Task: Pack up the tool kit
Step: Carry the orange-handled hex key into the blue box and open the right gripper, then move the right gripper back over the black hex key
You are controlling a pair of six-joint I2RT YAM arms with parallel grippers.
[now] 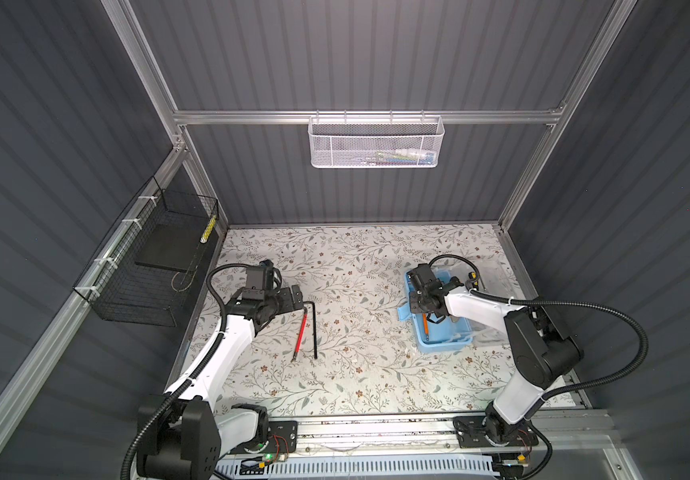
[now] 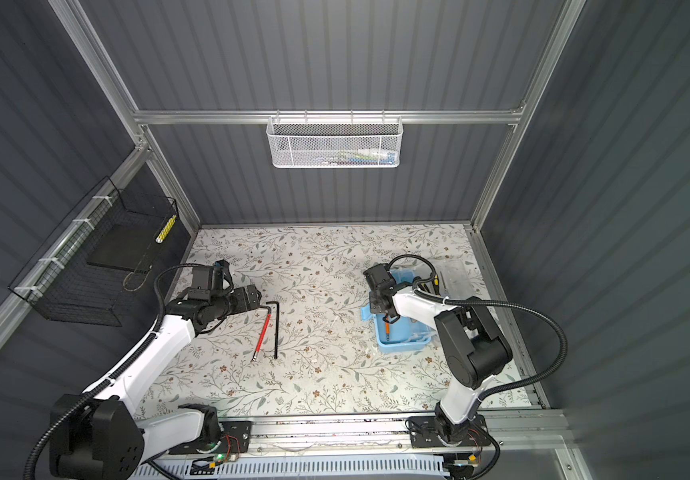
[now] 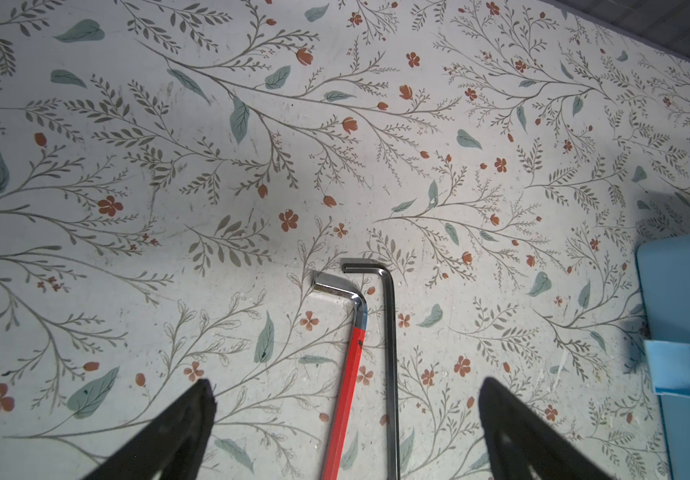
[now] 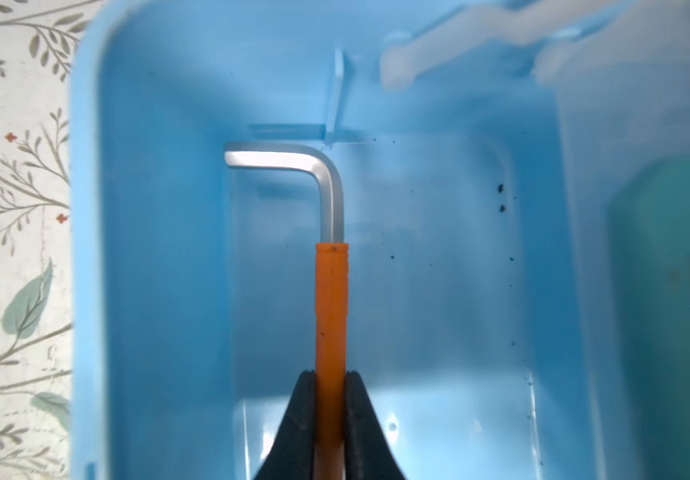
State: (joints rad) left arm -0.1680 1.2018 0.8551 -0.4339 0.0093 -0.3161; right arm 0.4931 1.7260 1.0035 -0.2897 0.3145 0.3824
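Right wrist view, claw [image 4: 330,399] pinching orange hex key [image 4: 331,299]

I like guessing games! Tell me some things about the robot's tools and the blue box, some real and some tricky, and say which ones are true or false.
1. The right gripper is pinching an orange-handled hex key. True.
2. That hex key is over the open tool kit. True.
3. The left gripper is shut tight. False: it is wide open and holds nothing.
4. A red hex key and a black hex key lie side by side on the table. True.
5. The red hex key is inside the white mesh basket. False: it lies on the table.
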